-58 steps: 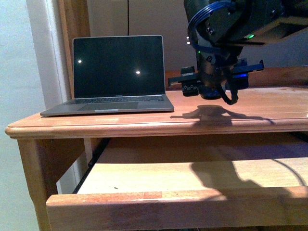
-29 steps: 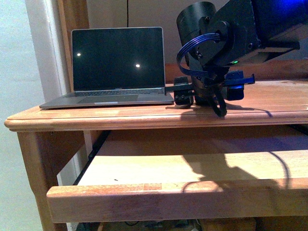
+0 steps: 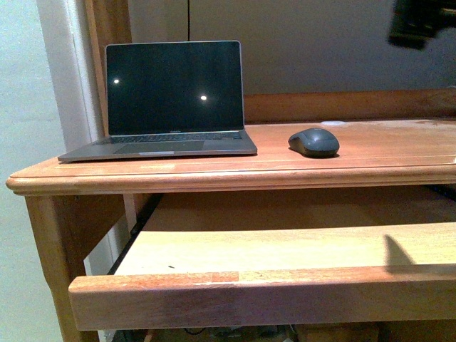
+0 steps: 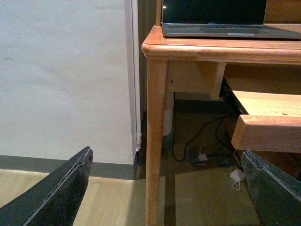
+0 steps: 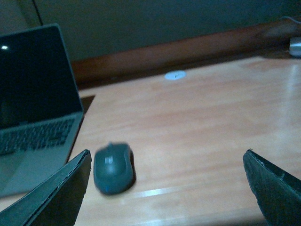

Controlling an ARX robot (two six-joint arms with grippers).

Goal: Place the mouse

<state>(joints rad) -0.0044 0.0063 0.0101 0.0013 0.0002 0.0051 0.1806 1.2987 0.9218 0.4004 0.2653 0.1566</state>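
Note:
The dark grey mouse [image 3: 314, 142] lies alone on the wooden desk top [image 3: 370, 153], just right of the open laptop [image 3: 171, 100]. In the right wrist view the mouse [image 5: 113, 168] is blurred and sits near one finger. My right gripper [image 5: 169, 188] is open and empty, above the desk and clear of the mouse; in the front view only a dark part of that arm [image 3: 420, 20] shows at the top right. My left gripper [image 4: 164, 188] is open and empty, low beside the desk leg [image 4: 156, 141], facing the floor.
A pull-out wooden shelf [image 3: 271, 288] juts out under the desk top. The laptop [image 5: 33, 113] stands close to the mouse. A raised wooden rail [image 3: 349, 105] runs along the desk's back. Cables and a plug [image 4: 207, 155] lie on the floor under the desk.
The right arm, which was low over the desk and covering the mouse, has let go and lifted up and away to the top right. The mouse now lies bare on the desk.

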